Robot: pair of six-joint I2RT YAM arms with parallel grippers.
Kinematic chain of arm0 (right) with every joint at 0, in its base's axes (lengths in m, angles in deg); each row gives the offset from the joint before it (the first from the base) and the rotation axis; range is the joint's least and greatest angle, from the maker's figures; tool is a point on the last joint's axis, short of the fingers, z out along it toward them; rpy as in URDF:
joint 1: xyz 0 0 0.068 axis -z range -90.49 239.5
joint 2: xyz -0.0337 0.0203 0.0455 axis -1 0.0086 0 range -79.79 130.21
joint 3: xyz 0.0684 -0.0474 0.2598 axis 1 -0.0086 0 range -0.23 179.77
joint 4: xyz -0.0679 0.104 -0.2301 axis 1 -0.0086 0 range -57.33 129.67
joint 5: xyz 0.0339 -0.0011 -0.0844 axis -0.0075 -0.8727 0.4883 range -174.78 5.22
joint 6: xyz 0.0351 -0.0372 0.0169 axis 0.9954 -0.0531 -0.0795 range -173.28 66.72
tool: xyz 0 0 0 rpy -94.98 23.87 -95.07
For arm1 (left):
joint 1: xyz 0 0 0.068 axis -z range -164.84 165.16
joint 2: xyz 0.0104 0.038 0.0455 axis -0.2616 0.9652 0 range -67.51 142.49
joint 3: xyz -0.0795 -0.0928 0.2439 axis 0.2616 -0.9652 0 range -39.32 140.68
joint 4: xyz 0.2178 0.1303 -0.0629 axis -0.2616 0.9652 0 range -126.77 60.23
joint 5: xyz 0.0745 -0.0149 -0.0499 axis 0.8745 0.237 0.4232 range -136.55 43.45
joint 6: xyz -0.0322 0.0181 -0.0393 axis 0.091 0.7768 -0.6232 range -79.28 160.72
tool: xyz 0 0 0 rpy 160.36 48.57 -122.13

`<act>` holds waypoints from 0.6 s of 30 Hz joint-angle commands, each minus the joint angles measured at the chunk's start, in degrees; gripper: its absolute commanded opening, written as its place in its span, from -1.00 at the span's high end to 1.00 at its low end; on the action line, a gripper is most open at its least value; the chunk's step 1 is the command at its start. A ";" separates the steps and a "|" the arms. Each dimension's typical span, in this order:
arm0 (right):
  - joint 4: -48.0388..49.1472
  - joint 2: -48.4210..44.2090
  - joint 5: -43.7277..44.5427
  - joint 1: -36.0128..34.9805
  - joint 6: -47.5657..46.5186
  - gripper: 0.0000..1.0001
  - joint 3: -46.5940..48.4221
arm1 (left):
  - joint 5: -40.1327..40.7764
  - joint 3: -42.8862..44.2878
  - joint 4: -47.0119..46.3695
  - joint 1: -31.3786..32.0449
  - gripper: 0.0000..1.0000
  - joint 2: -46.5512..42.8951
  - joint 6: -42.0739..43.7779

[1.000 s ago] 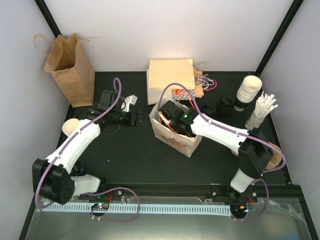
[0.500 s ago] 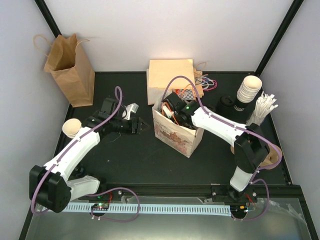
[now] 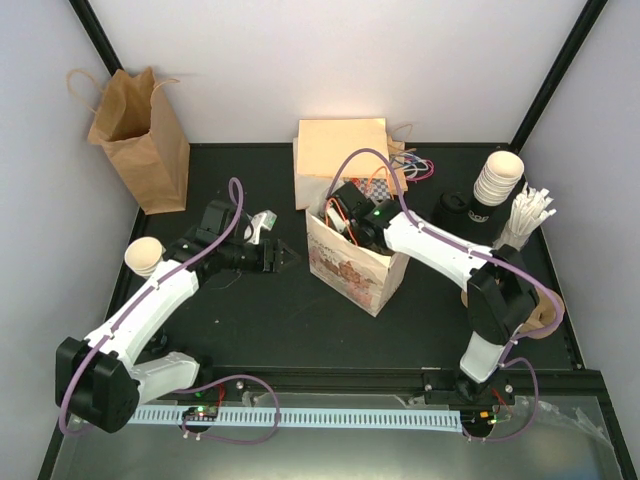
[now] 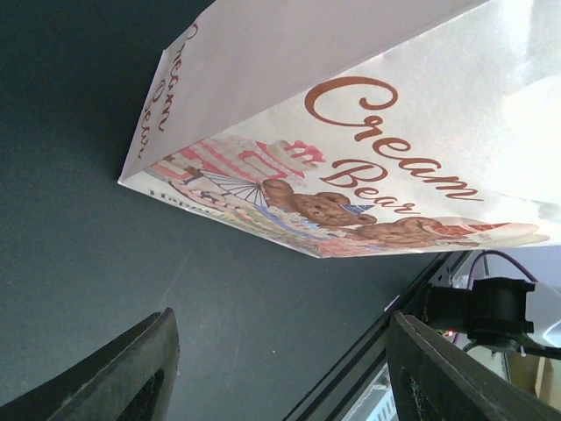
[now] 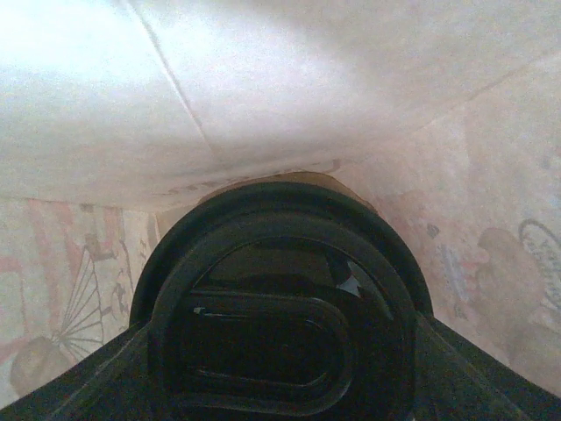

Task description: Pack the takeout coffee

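The takeout coffee shows only in the right wrist view, as a round black lid [image 5: 280, 324] with its cup hidden beneath. It sits deep inside the white "Cream Bear" paper bag [image 3: 352, 268], whose pale walls surround it. My right gripper [image 5: 280, 379] reaches down into the bag's mouth [image 3: 350, 215], its dark fingers [image 5: 79, 386] pressed against both sides of the lid. My left gripper [image 3: 283, 257] hovers low over the black table just left of the bag, open and empty [image 4: 280, 368], facing the bag's printed side [image 4: 351, 132].
An upright brown paper bag [image 3: 140, 135] stands at the back left. A tan bag [image 3: 340, 155] lies flat behind the white bag. Stacked cream cups [image 3: 497, 180], loose black lids [image 3: 455, 212] and white stirrers [image 3: 525, 220] sit at the right. A small white camera mount sits on my left wrist.
My left gripper has shifted slightly toward the front of the table. My right wrist has shifted toward the back of the bag's mouth, and the bag has moved slightly with it.
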 commanded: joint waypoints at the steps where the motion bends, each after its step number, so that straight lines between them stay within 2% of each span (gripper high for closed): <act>1: -7.53 5.51 0.24 -3.41 3.88 0.36 -5.58 | 0.69 -0.68 -1.13 0.26 -0.34 -1.30 -0.59; 5: -7.34 4.19 6.75 -6.09 5.36 0.37 -6.94 | 0.60 -0.83 -1.38 0.32 -0.34 -1.16 -0.62; 8: -6.83 4.75 8.28 -6.32 5.23 0.37 -8.29 | 0.65 -0.93 -1.69 0.45 -0.34 -0.96 -0.70; 12: -6.18 5.59 6.80 -5.96 4.27 0.36 -9.74 | 0.60 -0.96 -1.59 0.74 -0.34 -0.89 -0.73; 18: -5.51 4.89 -0.01 -3.25 4.18 0.36 -9.39 | 0.70 -1.42 -1.82 1.02 -0.34 -1.07 -1.00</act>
